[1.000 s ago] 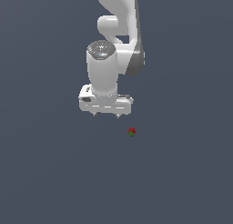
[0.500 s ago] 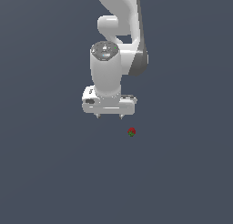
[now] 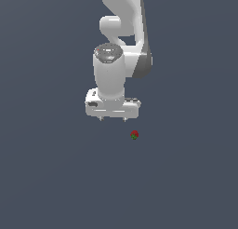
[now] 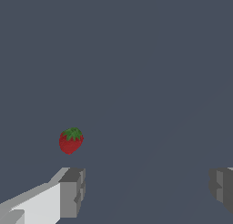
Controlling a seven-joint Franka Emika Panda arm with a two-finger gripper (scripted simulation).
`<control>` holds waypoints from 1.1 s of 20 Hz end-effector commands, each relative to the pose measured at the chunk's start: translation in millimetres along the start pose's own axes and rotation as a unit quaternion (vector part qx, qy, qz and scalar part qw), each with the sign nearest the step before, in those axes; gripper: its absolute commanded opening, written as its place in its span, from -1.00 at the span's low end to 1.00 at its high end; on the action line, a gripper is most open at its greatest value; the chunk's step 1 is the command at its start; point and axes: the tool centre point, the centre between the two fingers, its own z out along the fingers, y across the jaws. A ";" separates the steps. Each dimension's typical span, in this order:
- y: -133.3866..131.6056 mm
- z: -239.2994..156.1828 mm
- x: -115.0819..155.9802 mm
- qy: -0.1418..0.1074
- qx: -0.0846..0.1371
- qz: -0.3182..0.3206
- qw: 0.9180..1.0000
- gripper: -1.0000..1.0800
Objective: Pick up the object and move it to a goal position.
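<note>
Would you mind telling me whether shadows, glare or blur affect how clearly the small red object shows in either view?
Exterior view: flat, even light, no cast shadow or glare; the red object is sharp but tiny below the end effector. Wrist view: equally shadowless and crisp; the object reads clearly as a strawberry with green leaves, beyond one finger, outside the open gap.

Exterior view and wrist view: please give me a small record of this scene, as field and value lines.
object: small red strawberry with green leafy cap
object state: not held, apart from the tool
tool: white two-finger tool, open
tool fingers: grey pads, nothing between them
object position: toward the exterior view's right of the tool, lower in that picture
surface: plain dark grey-blue
</note>
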 end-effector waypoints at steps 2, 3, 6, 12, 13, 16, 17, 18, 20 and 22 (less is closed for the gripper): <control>-4.7 4.2 0.1 -0.001 0.001 0.016 1.000 0.92; -6.2 5.7 0.1 -0.001 0.001 0.022 1.000 0.92; -11.9 11.1 0.1 -0.001 0.001 0.044 0.999 0.92; -27.2 25.8 -0.3 -0.003 0.003 0.103 0.995 0.92; -30.2 28.6 -0.4 -0.003 0.003 0.115 0.993 0.92; -38.8 37.0 -1.0 -0.004 0.003 0.149 0.989 0.92; -41.7 39.8 -1.3 -0.004 0.003 0.160 0.987 0.92; -44.5 42.6 -1.6 -0.005 0.003 0.171 0.985 0.92; -50.2 48.2 -2.2 -0.005 0.003 0.194 0.981 0.92; -55.9 53.7 -2.9 -0.006 0.002 0.216 0.976 0.92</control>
